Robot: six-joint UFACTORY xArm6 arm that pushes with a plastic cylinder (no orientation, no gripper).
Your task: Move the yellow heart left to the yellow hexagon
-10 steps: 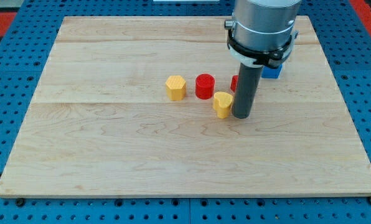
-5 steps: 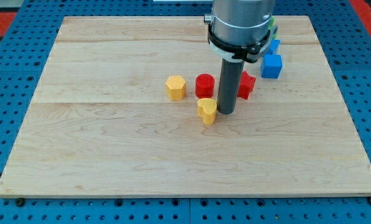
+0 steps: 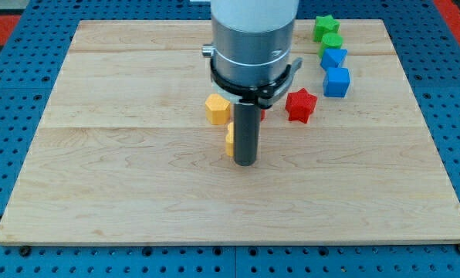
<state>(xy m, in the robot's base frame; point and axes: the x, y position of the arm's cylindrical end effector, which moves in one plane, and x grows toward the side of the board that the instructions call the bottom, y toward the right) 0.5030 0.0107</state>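
Pressing against the right side of the yellow heart point(image 3: 229, 141) near the frame's centre, my tip point(image 3: 246, 163) rests on the wooden board point(image 3: 137, 193); the bare rod grips nothing. Only a sliver of the heart shows, so its pointing cannot be told. It sits just below the yellow hexagon point(image 3: 217, 109); a red star point(image 3: 300, 105) lies to the right.

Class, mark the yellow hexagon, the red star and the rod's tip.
yellow hexagon point(image 3: 217, 109): camera view, front face.
red star point(image 3: 300, 104): camera view, centre.
my tip point(image 3: 245, 163): camera view, rod's lowest end.
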